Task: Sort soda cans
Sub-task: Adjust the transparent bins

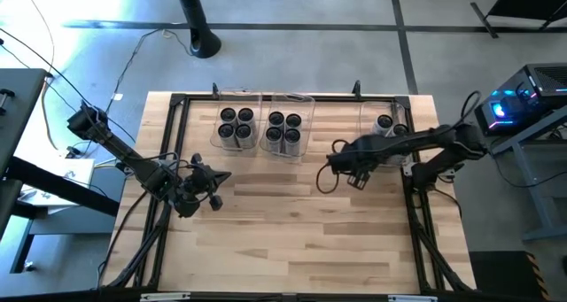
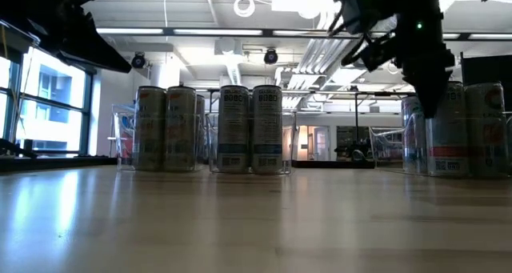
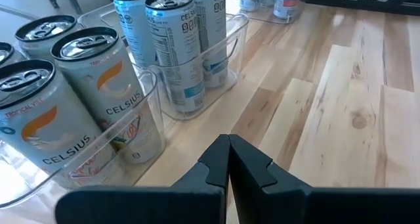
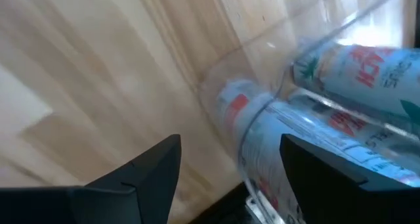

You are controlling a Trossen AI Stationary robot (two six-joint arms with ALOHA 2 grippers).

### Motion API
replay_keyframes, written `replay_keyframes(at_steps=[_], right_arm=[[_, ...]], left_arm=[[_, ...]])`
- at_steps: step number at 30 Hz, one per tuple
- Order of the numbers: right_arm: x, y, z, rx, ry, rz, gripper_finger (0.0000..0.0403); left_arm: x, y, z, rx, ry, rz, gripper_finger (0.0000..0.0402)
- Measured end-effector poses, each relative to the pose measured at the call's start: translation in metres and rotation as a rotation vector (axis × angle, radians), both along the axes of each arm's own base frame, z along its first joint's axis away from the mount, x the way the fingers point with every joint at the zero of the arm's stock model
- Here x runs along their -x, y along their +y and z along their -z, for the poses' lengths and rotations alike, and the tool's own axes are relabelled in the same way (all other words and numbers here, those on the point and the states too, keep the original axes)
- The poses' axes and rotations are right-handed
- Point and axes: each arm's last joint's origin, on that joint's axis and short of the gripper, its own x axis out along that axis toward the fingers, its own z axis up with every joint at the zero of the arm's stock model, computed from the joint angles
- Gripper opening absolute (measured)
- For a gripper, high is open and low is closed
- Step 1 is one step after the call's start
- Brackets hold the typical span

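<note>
the table (image 1: 292, 213) was pale wood in light and tan planks with darker grain, framed in black. the soda cans (image 3: 174, 50) were silvery white with dark round tops; those in the left bin (image 3: 141, 129) carried an orange swirl and dark lettering, those in the middle bin (image 3: 233, 43) pale blue panels and fine black print. cans in the right bin (image 4: 341, 33) showed light blue with red lettering and a green sprig. all bins were clear. both arms were black; the floor (image 1: 292, 36) was grey.
</note>
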Motion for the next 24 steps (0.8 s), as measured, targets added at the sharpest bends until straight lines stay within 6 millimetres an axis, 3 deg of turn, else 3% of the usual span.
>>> replay_keyframes(at_steps=[8,24], right_arm=[[0.004,-0.011,0.015,-0.067,0.016,0.017,0.022],[-0.007,-0.01,0.025,-0.113,-0.115,-0.004,0.0048]], left_arm=[[0.0,0.0,0.0,0.02,-0.006,-0.002,0.0],[0.0,0.0,0.0,0.035,-0.015,-0.009,0.0]])
